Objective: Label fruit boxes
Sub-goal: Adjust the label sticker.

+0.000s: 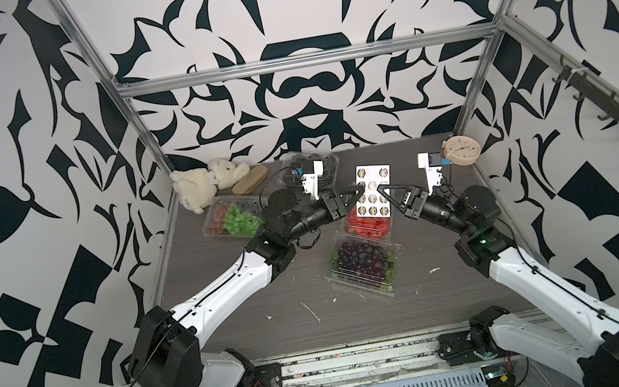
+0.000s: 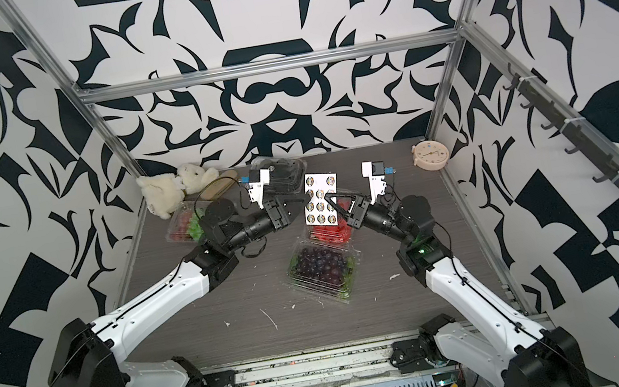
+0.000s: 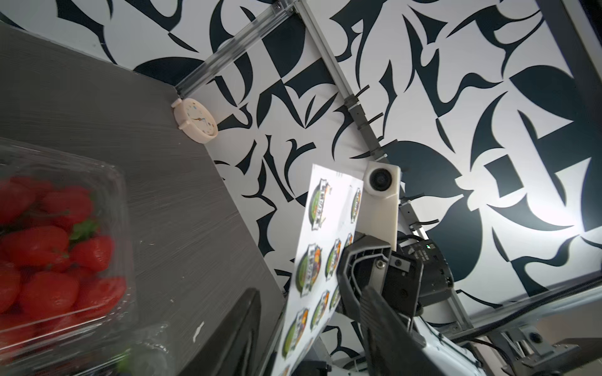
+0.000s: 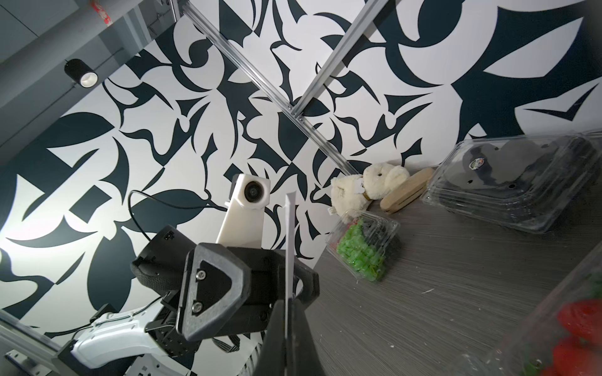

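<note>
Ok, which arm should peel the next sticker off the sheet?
Left. The right gripper has its fingers shut on the sticker sheet, holding it upright, so it is occupied. The left gripper has its fingers open right at the sheet, probably free to pinch a sticker.

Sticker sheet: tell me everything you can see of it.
The sticker sheet is a thin white paper-like rectangle printed with rows of round multicoloured stickers; the top row seems to have a gap. It is held in the air, roughly upright, above the strawberry box. The right gripper is shut on one edge; the left gripper straddles the opposite edge, jaws open.
</note>
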Tool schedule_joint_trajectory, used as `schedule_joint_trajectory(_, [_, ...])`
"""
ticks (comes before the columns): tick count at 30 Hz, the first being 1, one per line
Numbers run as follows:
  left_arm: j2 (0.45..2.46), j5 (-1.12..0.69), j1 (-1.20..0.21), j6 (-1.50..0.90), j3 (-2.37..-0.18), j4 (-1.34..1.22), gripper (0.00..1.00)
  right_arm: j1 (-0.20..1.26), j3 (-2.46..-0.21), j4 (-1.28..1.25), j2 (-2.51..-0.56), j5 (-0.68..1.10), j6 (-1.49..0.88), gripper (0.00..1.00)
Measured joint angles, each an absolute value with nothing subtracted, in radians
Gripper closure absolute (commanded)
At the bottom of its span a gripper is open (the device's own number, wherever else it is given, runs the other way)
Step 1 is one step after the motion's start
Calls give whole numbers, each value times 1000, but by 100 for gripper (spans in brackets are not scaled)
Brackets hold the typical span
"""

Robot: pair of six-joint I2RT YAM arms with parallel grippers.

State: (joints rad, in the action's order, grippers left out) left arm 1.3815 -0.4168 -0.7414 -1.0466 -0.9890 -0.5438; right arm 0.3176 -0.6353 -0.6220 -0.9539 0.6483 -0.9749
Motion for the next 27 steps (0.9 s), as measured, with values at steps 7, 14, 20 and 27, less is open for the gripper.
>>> schedule_joint_trajectory(7, [1381, -416, -746, -1061, -989, -589, 68, 318, -633, -673, -955, 671, -1023, 100])
schedule_joint_trajectory(14, [1386, -434, -746, -1087, -989, -642, 77, 318, -633, -728, -959, 700, -1064, 100])
schedule_joint_trajectory(20, [1389, -447, -747, -1098, -989, -676, 100, 318, -633, -740, -959, 702, -1079, 95])
schedule_joint_trajectory(27, [1406, -454, -757, -1111, -989, -707, 100, 318, -633, -750, -961, 694, -1098, 87])
